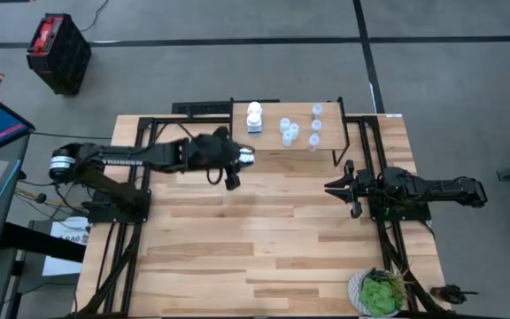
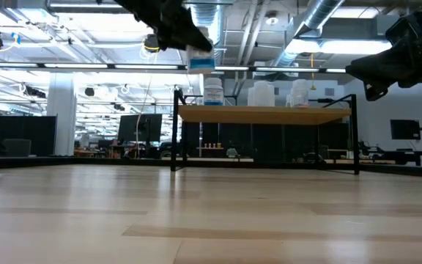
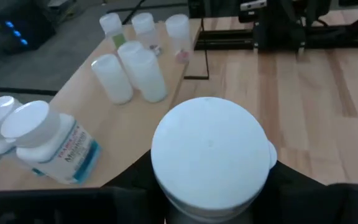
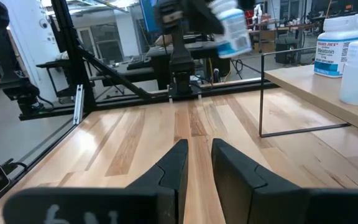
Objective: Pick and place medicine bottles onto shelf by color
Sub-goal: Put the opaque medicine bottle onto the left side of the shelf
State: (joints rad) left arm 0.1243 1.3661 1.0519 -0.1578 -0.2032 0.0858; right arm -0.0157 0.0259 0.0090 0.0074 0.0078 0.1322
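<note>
My left gripper [image 1: 235, 162] is shut on a white medicine bottle [image 1: 247, 157] with a blue label, held high in the air just in front of the shelf's left end. The shelf [image 1: 273, 142] is a small light-wood platform on black legs at the table's far side. At its left end stand two white bottles [image 3: 45, 146]. Several pale translucent bottles [image 3: 132, 74] stand on its middle and right. My right gripper [image 4: 197, 165] waits near the table's right edge, narrowly open with nothing between its fingers. My left gripper pinches the white bottle between its two fingers [image 3: 126, 183], which stand on either side of the body just below the wide round cap [image 3: 210, 155]. The cap hides the place of contact. The bottle [image 2: 200, 57] is lifted clear, above the shelf top.
A green potted plant [image 1: 379, 292] sits at the table's near right corner. The shelf's black wire legs [image 4: 263, 93] stand between the two arms. Bare wooden tabletop [image 1: 255, 239] stretches across the middle and near side.
</note>
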